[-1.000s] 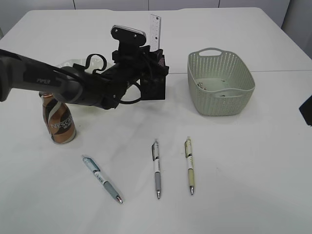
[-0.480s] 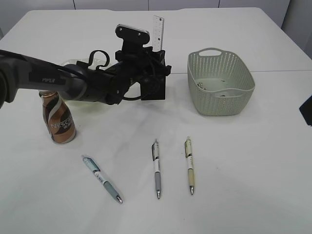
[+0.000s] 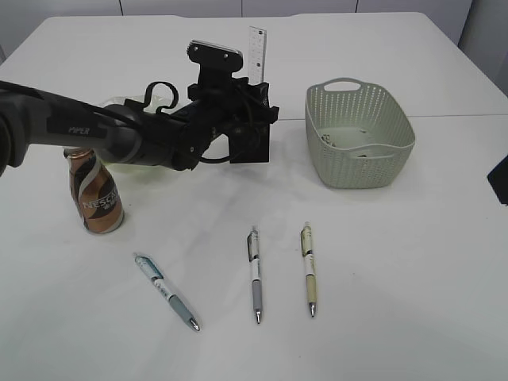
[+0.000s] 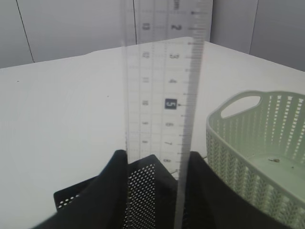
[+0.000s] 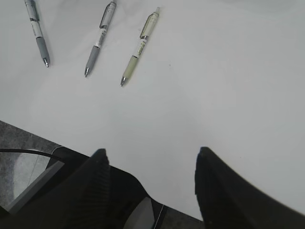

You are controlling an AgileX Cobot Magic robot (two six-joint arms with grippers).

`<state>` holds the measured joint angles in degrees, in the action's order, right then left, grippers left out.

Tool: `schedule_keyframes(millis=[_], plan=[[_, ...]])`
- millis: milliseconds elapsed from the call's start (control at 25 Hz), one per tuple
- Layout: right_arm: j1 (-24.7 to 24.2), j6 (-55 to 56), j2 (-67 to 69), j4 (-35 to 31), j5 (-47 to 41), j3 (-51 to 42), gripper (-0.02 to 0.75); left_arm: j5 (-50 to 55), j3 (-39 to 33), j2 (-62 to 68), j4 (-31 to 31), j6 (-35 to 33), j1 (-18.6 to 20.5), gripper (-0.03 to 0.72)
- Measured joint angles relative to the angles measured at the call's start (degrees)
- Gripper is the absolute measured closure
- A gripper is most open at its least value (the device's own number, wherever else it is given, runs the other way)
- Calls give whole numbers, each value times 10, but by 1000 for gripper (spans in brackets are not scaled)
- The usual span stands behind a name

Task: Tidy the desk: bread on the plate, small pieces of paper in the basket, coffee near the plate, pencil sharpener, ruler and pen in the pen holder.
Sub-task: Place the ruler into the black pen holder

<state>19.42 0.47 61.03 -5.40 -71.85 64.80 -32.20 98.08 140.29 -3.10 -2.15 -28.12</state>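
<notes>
A clear ruler (image 3: 255,51) stands upright with its lower end in the black mesh pen holder (image 3: 251,135). My left gripper (image 3: 251,89) is shut on it, and in the left wrist view the ruler (image 4: 162,95) fills the gap between the two black fingers (image 4: 114,191) above the pen holder (image 4: 66,200). Three pens (image 3: 167,291) (image 3: 255,274) (image 3: 309,268) lie at the front of the table. The coffee can (image 3: 95,194) stands at the left. The plate (image 3: 119,101) is mostly hidden behind my left arm. My right gripper (image 5: 150,155) hangs open and empty over bare table; the pens (image 5: 97,40) lie beyond it.
A pale green basket (image 3: 361,135) with a few paper scraps (image 4: 274,161) inside stands right of the pen holder. My right arm shows only as a dark edge (image 3: 500,178) at the far right. The bread and pencil sharpener are out of view.
My left gripper and the ruler shifted slightly to the right over the pen holder, then stayed still. The right arm has not moved.
</notes>
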Motion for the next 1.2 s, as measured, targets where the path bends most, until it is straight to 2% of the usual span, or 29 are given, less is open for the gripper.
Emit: schedule_keyframes(millis=[1200], plan=[[0, 0, 0, 0, 0, 0, 290, 35, 0, 0, 0, 6, 0, 452]])
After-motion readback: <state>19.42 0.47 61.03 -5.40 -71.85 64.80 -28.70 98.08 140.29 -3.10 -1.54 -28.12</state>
